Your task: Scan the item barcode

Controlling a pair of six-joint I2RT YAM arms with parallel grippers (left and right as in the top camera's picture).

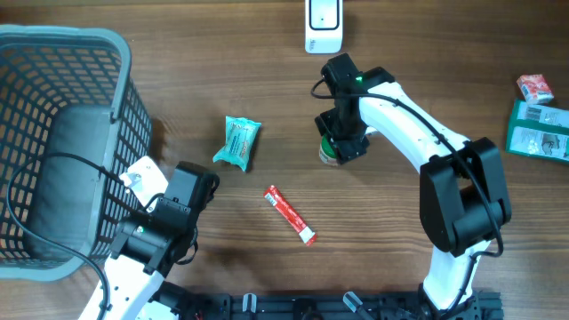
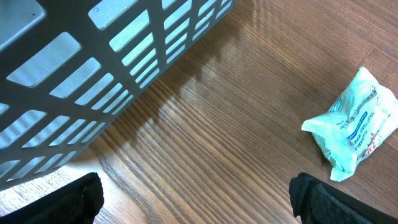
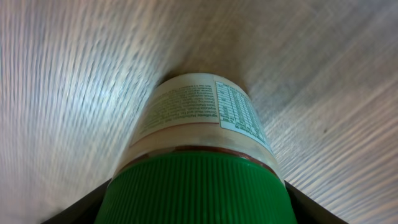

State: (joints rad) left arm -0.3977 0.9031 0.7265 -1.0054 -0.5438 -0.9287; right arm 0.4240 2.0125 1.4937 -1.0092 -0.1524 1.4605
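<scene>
Item: jar, green lid, upright on desk, near white scanner. Step: grasp. Right end effector straddles lid; clamped or not, cannot tell. Next: secure hold, lift, present label to scanner. Left end effector fingers apart, empty.

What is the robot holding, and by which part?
Right fingers flank the green lid of the jar; grip cannot be told. Left fingers hold nothing.

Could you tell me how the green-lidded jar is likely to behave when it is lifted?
The jar looks rigid, so it should not deform. Its ribbed green lid probably gives decent grip. Round-bodied, it would likely roll if tipped over.
</scene>
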